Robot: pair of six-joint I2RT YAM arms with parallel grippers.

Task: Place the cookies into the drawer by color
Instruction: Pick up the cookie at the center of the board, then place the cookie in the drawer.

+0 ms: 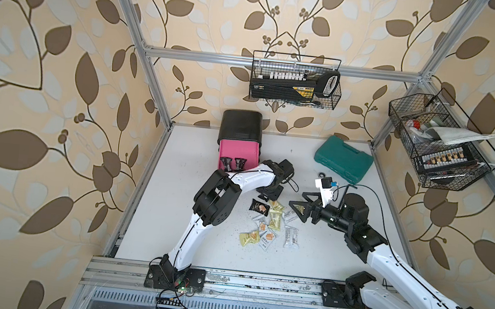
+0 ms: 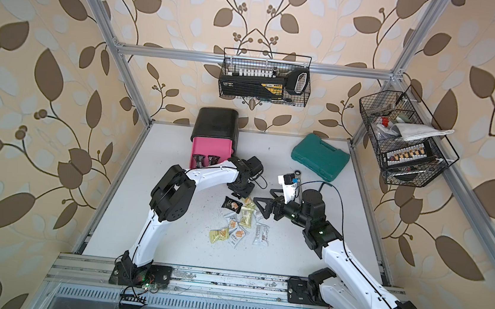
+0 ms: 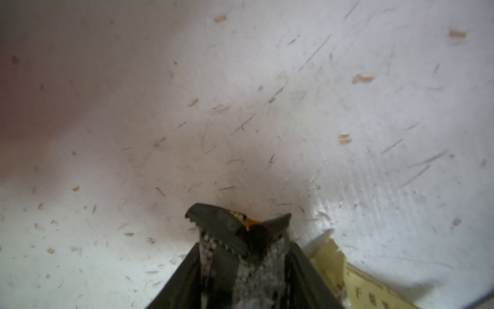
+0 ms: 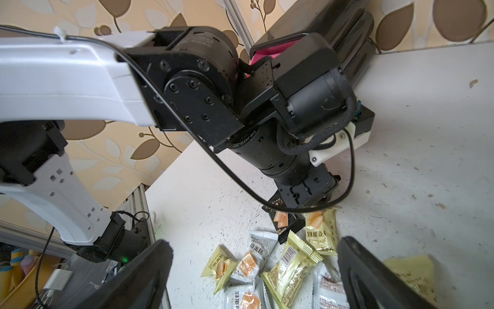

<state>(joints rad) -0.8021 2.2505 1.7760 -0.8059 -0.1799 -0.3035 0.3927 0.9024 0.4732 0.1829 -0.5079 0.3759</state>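
Observation:
The drawer (image 1: pixel 237 156), pink, stands pulled out of the black cabinet (image 1: pixel 241 126) at the back left, with two black cookies (image 1: pixel 233 164) inside. Loose cookies (image 1: pixel 270 225) in pale yellow, white and black lie piled mid-table in both top views. My left gripper (image 1: pixel 268 196) points down at the pile's far edge. In the left wrist view it (image 3: pixel 240 246) is closing on the crinkled end of a black cookie packet (image 3: pixel 216 227). My right gripper (image 1: pixel 297 197) hangs open above the pile's right side, yellow and white packets (image 4: pixel 291 264) showing between its fingers (image 4: pixel 149 267).
A teal tool case (image 1: pixel 344 161) lies at the back right, with a wrench in front of it. Wire baskets (image 1: pixel 295 79) (image 1: pixel 439 142) hang on the back and right walls. The metal base rail (image 1: pixel 228 280) runs along the front edge.

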